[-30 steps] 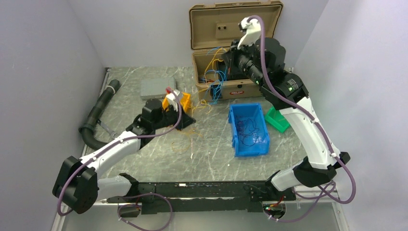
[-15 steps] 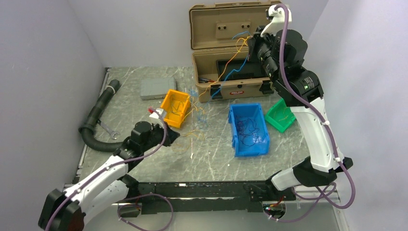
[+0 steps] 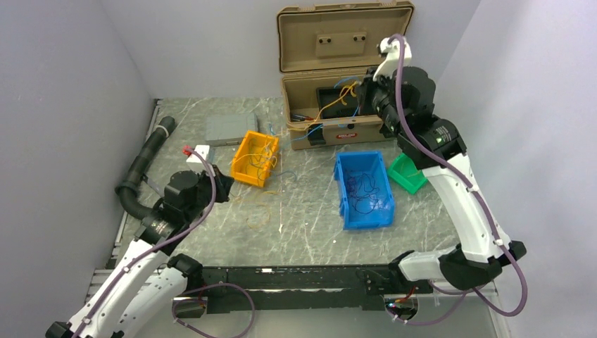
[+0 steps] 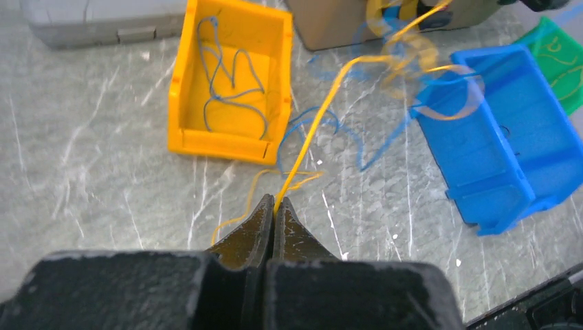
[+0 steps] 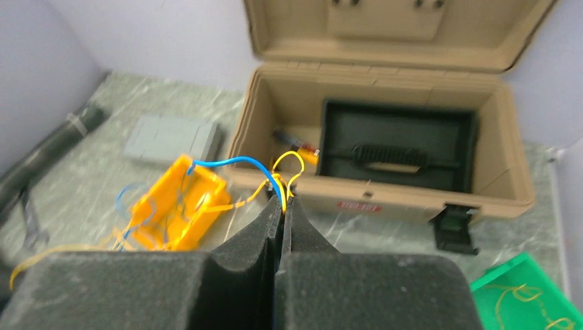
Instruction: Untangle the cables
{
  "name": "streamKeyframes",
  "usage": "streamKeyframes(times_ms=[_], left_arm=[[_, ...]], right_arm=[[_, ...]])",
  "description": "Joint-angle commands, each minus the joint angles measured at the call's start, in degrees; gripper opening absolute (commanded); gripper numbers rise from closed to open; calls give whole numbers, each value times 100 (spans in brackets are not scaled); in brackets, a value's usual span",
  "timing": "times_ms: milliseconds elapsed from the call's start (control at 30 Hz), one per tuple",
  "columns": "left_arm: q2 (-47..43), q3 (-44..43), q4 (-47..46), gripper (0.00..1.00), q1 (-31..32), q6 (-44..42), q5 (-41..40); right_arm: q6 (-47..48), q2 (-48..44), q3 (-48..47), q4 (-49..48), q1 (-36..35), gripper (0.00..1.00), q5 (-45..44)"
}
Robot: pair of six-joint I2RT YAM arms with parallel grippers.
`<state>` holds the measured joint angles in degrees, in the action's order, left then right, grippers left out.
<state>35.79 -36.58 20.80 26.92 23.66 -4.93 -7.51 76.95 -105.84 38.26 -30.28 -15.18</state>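
The cables are thin yellow and blue wires point(image 3: 325, 111) strung from the open toolbox across the orange bin point(image 3: 255, 159) towards the left arm. A loose yellow loop point(image 3: 257, 215) lies on the table. My left gripper point(image 3: 225, 184) is low at the left, shut on a yellow wire point(image 4: 323, 110) that runs slack from its tips point(image 4: 275, 201). My right gripper point(image 3: 359, 88) is raised in front of the toolbox. In its wrist view its tips point(image 5: 282, 196) are shut on yellow and blue wires point(image 5: 227, 161).
A tan toolbox point(image 3: 338, 134) stands open at the back. A blue bin point(image 3: 384, 204) holds dark wires; a green bin point(image 3: 407, 172) sits to its right. A grey box point(image 3: 229, 129), a black corrugated hose point(image 3: 144, 165) and a wrench point(image 3: 156, 189) lie at the left.
My left gripper pulled back to the left from the orange bin, drawing the yellow wire with it. My right gripper shifted sideways with wires, then dropped slightly.
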Motion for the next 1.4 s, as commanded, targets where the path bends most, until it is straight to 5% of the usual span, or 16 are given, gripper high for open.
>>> streamKeyframes(times_ms=[0, 233, 300, 367, 433, 667, 1367], left_arm=[[66, -679, 45, 0, -13, -770, 649], [840, -1832, 599, 0, -15, -1376, 1575], [972, -2064, 697, 0, -11, -1526, 1892], [1114, -2286, 839, 0, -11, -1688, 2291], [1251, -2507, 1014, 0, -16, -1874, 2784], [1527, -3023, 1394, 0, 38, -2105, 4345], [1328, -3231, 1086, 0, 203, -1815, 4663]], right_arm=[[-279, -432, 993, -293, 22, 0, 1047], [-465, -976, 3073, -1205, 3, 1, 2483], [-454, -1026, 3459, -1505, -50, 17, 3094], [-399, -1018, 3726, -1744, -205, 49, 3500], [-279, -994, 3884, -1961, -470, 66, 3727], [118, -989, 4324, -3314, -1229, 69, 4551], [407, 25, 4915, -5008, -2229, 71, 3991]])
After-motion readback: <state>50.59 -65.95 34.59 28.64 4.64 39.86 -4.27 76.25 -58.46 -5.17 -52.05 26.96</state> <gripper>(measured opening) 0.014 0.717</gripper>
